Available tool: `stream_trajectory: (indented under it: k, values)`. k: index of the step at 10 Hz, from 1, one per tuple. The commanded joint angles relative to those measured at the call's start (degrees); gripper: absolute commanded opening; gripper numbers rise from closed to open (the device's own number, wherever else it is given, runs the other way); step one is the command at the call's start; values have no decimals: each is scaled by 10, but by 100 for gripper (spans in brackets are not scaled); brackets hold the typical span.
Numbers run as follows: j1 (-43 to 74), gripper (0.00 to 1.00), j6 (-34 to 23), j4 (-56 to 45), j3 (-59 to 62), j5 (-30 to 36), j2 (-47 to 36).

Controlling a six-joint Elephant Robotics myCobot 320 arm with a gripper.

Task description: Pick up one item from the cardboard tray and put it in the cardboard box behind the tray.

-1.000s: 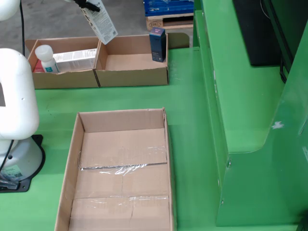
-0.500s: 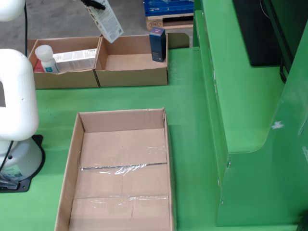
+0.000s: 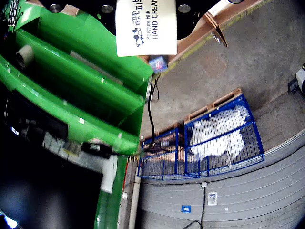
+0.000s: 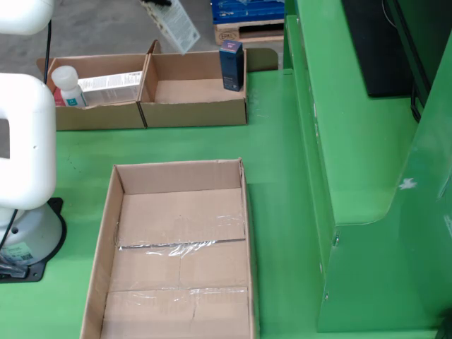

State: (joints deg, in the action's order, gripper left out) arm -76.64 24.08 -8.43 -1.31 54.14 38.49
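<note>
In the view that rides on the gripper, a white hand cream carton [image 3: 146, 26] fills the top centre, with my gripper [image 3: 145, 5] shut on it. The still view shows that carton [image 4: 175, 25] hanging tilted from the gripper [image 4: 157, 4], over the back left edge of the right-hand cardboard box [image 4: 194, 106]. A dark blue carton [image 4: 231, 65] stands upright in that box's right corner; it also shows below the held carton [image 3: 157, 63]. The cardboard tray [image 4: 113, 233] in front holds no items.
A second cardboard box [image 4: 99, 116] on the left holds a white bottle [image 4: 66, 85] and a long white carton [image 4: 109, 86]. The arm's white base [image 4: 25, 148] stands left of the tray. A raised green shelf [image 4: 353, 141] runs along the right. A blue wire cage [image 3: 219, 138] stands on the floor beyond.
</note>
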Motion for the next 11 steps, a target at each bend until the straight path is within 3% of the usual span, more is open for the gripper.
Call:
stream_trajectory:
  k: [1,5,8,11]
  values:
    - [33,0,-72,161,13,-9,40]
    - [44,0,-112,271,13,0,93]
    - [49,0,-99,260,13,25,95]
    - [61,0,-36,164,13,110,71]
